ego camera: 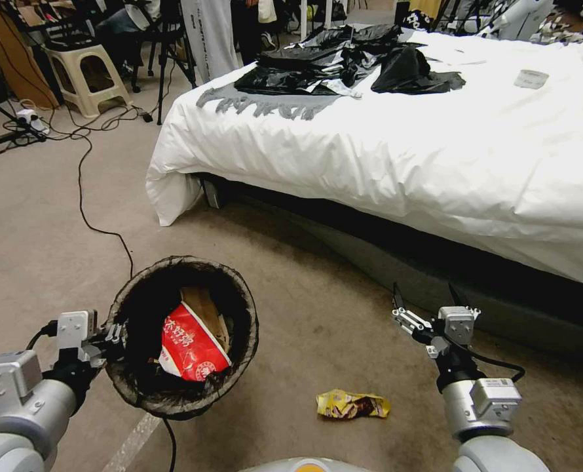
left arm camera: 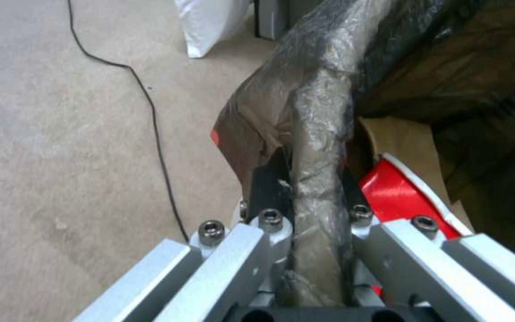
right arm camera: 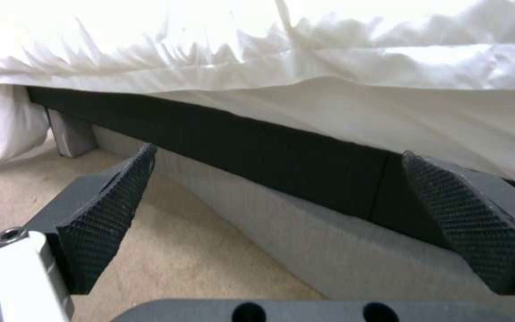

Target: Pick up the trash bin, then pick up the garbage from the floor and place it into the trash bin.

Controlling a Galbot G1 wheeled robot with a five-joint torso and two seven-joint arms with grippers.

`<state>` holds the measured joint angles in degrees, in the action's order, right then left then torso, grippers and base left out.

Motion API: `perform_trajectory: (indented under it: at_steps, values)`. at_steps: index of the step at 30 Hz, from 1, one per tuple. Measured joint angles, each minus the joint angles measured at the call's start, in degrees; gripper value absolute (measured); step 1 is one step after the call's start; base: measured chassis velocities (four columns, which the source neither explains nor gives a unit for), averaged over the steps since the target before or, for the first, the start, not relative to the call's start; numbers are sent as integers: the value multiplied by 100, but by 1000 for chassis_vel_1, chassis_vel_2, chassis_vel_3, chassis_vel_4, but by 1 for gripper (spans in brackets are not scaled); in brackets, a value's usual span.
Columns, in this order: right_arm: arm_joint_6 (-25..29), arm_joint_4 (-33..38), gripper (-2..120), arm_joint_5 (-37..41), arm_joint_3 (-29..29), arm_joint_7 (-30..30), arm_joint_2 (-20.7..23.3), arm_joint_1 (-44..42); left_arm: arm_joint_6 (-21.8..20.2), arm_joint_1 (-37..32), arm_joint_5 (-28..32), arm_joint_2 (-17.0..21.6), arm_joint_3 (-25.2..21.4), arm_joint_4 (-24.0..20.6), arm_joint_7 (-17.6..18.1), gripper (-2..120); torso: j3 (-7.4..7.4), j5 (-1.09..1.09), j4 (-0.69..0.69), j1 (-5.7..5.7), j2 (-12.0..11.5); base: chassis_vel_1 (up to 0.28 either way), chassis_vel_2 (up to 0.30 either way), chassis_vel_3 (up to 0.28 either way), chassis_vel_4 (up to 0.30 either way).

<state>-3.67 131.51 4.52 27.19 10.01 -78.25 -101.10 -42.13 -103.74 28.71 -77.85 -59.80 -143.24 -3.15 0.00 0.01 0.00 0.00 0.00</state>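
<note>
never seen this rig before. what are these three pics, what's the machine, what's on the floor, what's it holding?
It is a wheeled robot with two arms, each ending in a two-finger gripper. The wide picture comes from a camera on its head, looking down at the carpet beside a bed. The other two come from cameras on its wrists.

The left gripper is shut on the rim of the trash bin, held off the floor. The left wrist view shows the bag-covered rim pinched between its fingers. Inside the bin lie a red-and-white wrapper and a tan paper bag.

The right gripper is open and empty, facing the bed's base.

On the floor between the arms lies a yellow packet, and a black cable runs across the carpet.
</note>
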Motion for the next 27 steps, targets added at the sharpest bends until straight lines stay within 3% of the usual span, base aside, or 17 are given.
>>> perform_trajectory:
  at_steps: [16, 27]
  values:
    - [-15, -91, 100, -25, -77, 0, 0, 80, 0, -2, 12, 24, 8, 0, -3, 1, 0, -1, 0, 0, 0, 75, -85, -84, 85]
    - [-307, -234, 100, 142, -131, -62, 170, 310, 0, -46, 88, 65, -48, 0, -3, 1, 0, 0, 0, 0, 0, 13, -13, -18, 6]
